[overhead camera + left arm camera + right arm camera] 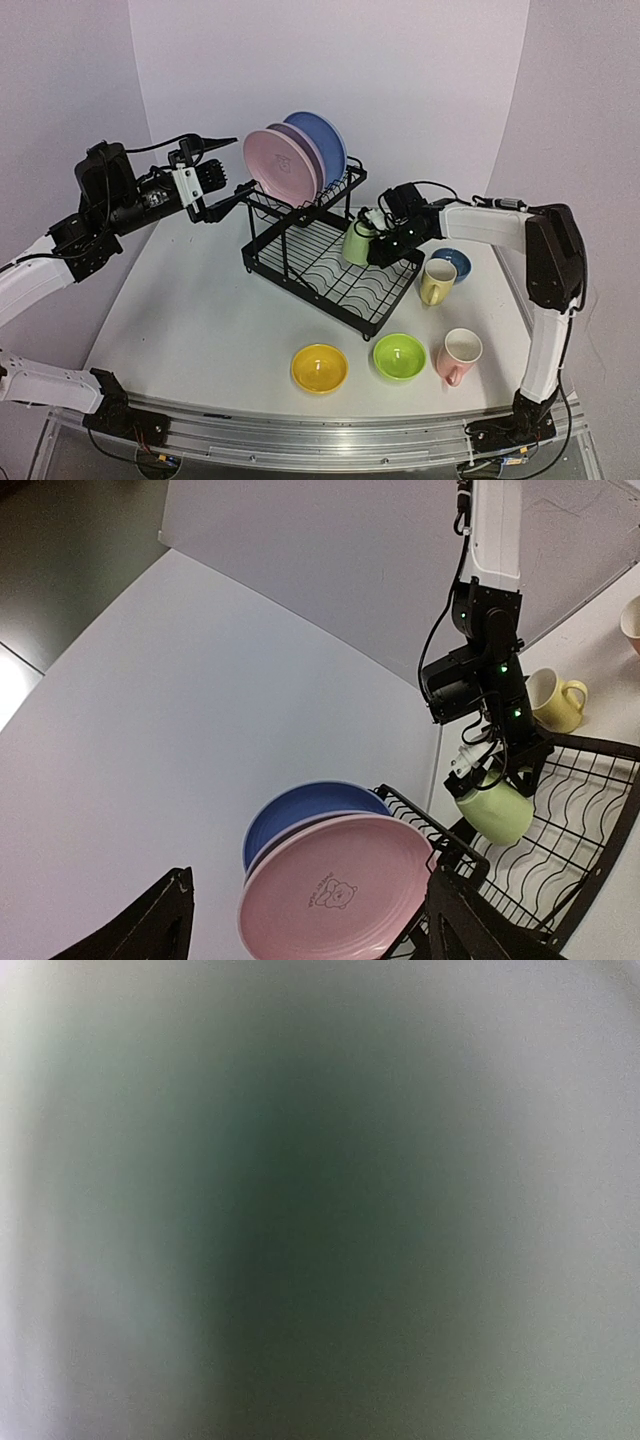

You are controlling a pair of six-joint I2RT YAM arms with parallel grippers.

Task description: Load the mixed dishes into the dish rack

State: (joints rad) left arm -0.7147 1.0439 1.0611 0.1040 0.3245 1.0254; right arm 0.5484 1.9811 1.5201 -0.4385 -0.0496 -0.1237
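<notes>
Right wrist view all blur; pink plate (278, 170) mostly hides lavender plate (311, 150).

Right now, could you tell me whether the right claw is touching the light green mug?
Touching. The left wrist view shows the right claw closed on the light green mug, hanging from it.

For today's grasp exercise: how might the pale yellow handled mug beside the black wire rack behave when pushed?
The pale yellow mug looks rigid and smooth, so probably slides easily. Upright, it might tip under a high push; its handle should limit rolling.
</notes>
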